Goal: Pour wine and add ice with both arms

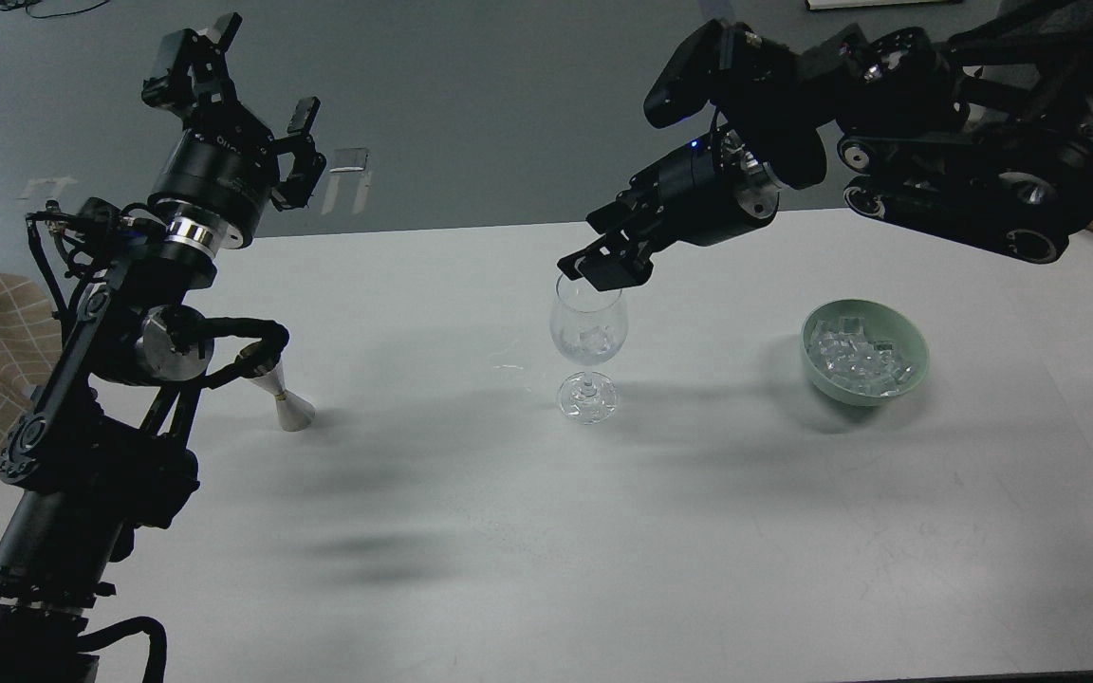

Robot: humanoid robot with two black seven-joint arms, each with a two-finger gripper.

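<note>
On the white table (509,531), nearest of the things is a small metal jigger (288,403) standing at about 9 o'clock from the table's middle, partly behind the left arm (101,379). The wine glass (588,332) stands upright near the middle, with a cube or two of ice (594,337) in its bowl; any wine in it is too clear to tell. At 3 o'clock from the glass, well apart, sits a green bowl (907,379) heaped with more ice cubes (860,359). The right gripper (602,264) hangs just over the glass rim at its 12 o'clock, pointing down and to the left; whether its fingers pinch a cube I cannot tell. Farther back, at 10 o'clock beyond the table's edge, the left gripper (257,85) is raised over the grey floor (471,104), fingers spread apart and holding nothing.
</note>
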